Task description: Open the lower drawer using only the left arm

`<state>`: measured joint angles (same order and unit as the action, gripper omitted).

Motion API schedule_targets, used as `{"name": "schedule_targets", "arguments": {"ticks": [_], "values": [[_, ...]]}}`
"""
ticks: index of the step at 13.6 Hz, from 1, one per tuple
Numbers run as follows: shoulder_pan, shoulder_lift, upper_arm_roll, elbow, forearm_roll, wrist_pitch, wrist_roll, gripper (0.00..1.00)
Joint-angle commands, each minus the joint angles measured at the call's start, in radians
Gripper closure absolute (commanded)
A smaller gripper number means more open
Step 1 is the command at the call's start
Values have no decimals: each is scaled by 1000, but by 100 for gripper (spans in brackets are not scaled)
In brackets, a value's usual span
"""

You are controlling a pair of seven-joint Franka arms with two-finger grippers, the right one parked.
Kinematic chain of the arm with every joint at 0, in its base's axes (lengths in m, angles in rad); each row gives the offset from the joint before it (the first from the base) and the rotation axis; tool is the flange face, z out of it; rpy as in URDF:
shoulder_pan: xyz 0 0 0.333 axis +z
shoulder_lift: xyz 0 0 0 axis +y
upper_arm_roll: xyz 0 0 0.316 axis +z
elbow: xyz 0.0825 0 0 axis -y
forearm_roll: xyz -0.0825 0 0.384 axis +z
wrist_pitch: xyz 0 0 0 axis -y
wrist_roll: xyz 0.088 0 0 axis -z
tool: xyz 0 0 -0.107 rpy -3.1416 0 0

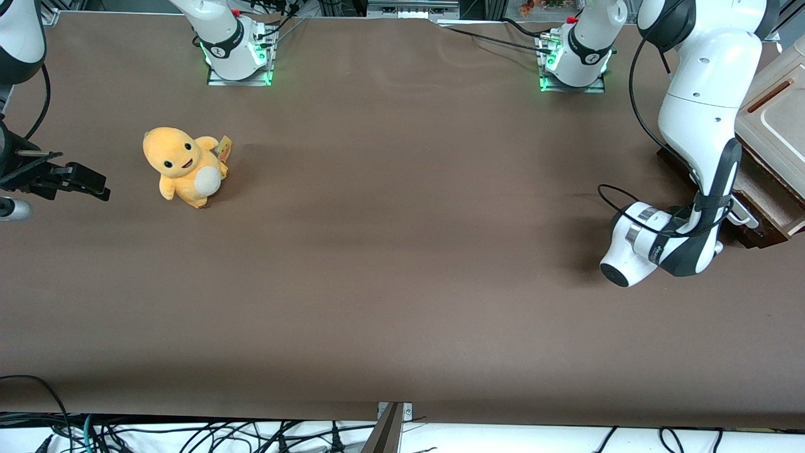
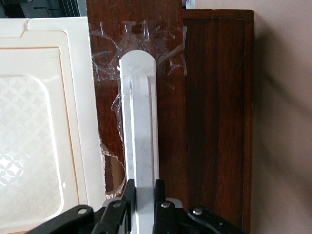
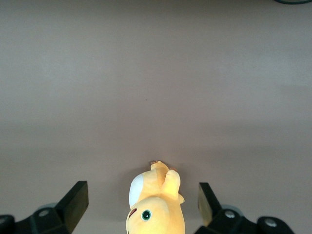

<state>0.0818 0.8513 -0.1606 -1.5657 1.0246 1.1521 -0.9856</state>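
The lower drawer (image 1: 764, 201), with its dark brown front (image 2: 214, 122), sits at the working arm's end of the table, beneath a cream-white upper part (image 1: 777, 110); in the front view pale inner wood shows at its edge, so it appears partly drawn out. Its white loop handle (image 2: 139, 122), fixed to the front with clear tape (image 2: 141, 44), runs between the fingers of the gripper (image 2: 142, 195), which are clamped against the handle's two sides around its middle. The left arm (image 1: 698, 126) bends down in front of the drawer, its wrist block (image 1: 635, 242) low over the table (image 1: 402, 283).

Likely hazards, as judgements: the grip is narrow, so a pull not in line with the drawer's travel could let the smooth handle slide out of the fingers. The tape suggests a weak mounting; a sharp tug might loosen the handle rather than move the drawer. If the cabinet is not anchored, it may be dragged along with the drawer.

A yellow plush toy (image 1: 183, 165) lies well apart, toward the parked arm's end.
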Motion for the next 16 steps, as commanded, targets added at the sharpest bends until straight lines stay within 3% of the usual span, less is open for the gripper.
{"name": "schedule_targets", "arguments": {"ticks": [1,2,3,4,11,16], "values": [[-4,0,3,15,11,-14,18,94],[-1,2,3,15,6,-14,16,77],[-4,6,3,15,6,-14,10,8],[1,6,3,15,2,-14,9,0],[4,0,0,52,-8,-6,22,0],[-1,-21,-37,125,-144,6,47,0]]}}
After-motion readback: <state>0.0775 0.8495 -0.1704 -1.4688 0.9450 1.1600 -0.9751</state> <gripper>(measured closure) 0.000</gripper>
